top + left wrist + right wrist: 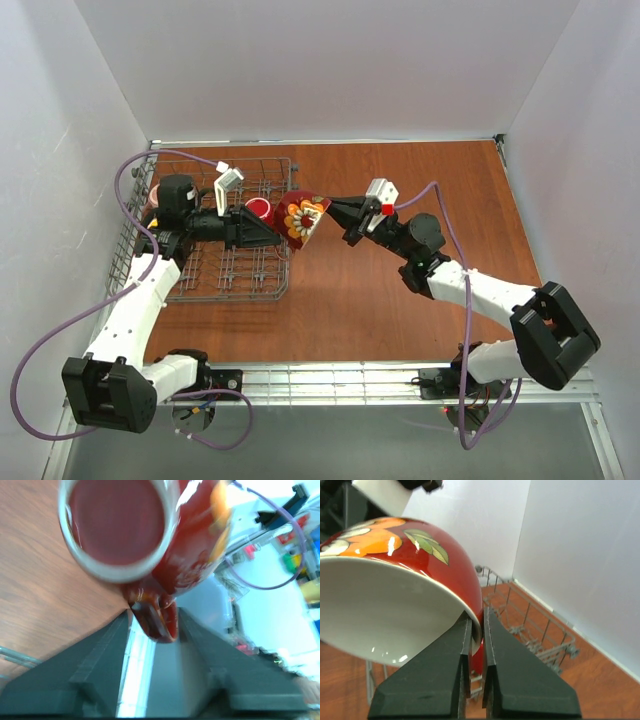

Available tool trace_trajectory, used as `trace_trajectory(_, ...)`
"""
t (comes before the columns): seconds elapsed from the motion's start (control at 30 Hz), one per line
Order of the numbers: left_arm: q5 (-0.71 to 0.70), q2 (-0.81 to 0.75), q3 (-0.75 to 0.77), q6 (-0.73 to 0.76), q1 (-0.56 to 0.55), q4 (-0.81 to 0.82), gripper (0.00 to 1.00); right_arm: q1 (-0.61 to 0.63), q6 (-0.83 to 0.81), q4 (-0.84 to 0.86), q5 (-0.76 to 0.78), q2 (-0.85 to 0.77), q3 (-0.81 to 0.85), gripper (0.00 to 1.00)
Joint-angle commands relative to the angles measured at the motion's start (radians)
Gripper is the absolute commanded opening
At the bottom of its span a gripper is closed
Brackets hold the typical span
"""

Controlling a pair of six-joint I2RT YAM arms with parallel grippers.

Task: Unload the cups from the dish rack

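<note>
I have the floral mug (302, 218) (195, 545) (420, 555) between both of my tools, up in the air just past the right side of the dish rack (230, 295) (535, 630), with the brown table (400, 290) below it. The mug lies tipped on its side: its white inside faces my right arm and its handle points back toward my left arm. My right gripper (333, 205) (476, 612) is clamped on the rim, one finger inside against the white and the other outside against the red wall, with only the thin edge of the mug between them. My left gripper (278, 232) (153, 612) has its fingers apart on either side of the handle, each one close against it (from the wrist view I cannot tell whether they press on it or merely flank it). That same view looks straight at the round red underside of the mug. Back in the rack, just behind my left gripper, the plain red mug (258, 207) stands among the wires.
</note>
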Motion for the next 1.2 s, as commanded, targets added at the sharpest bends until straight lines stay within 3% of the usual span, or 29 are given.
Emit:
trace_trajectory(0.0, -0.029, -0.025, 0.004, 0.047, 0.011, 0.067, 0.42, 0.005, 0.052, 0.005, 0.039, -0.077, -0.013, 0.01)
trace_trajectory(0.1, -0.066, -0.023, 0.01, 0.049, 0.011, 0.062, 0.59, 0.005, 0.027, -0.077, 0.071, -0.096, -0.013, 0.01)
trace_trajectory(0.3, -0.145, -0.015, 0.012, 0.086, 0.011, 0.034, 0.66, -0.007, 0.019, -0.189, 0.133, -0.125, -0.018, 0.01)
trace_trajectory(0.43, -0.238, -0.008, 0.045, 0.136, 0.011, -0.013, 0.72, -0.045, 0.013, -0.414, 0.186, -0.162, 0.015, 0.01)
trace_trajectory(0.57, -0.38, 0.005, 0.111, 0.247, 0.011, -0.12, 0.73, -0.102, -0.018, -0.72, 0.22, -0.209, 0.08, 0.01)
trace_trajectory(0.83, -0.609, 0.04, 0.18, 0.299, 0.011, -0.22, 0.73, -0.295, -0.022, -1.258, 0.274, -0.226, 0.189, 0.01)
trace_trajectory(1.0, -0.691, 0.046, 0.186, 0.343, 0.011, -0.259, 0.73, -0.445, -0.027, -1.478, 0.251, -0.102, 0.333, 0.01)
trace_trajectory(1.17, -0.704, 0.038, 0.183, 0.391, 0.011, -0.277, 0.73, -0.51, -0.044, -1.605, 0.272, -0.001, 0.439, 0.01)
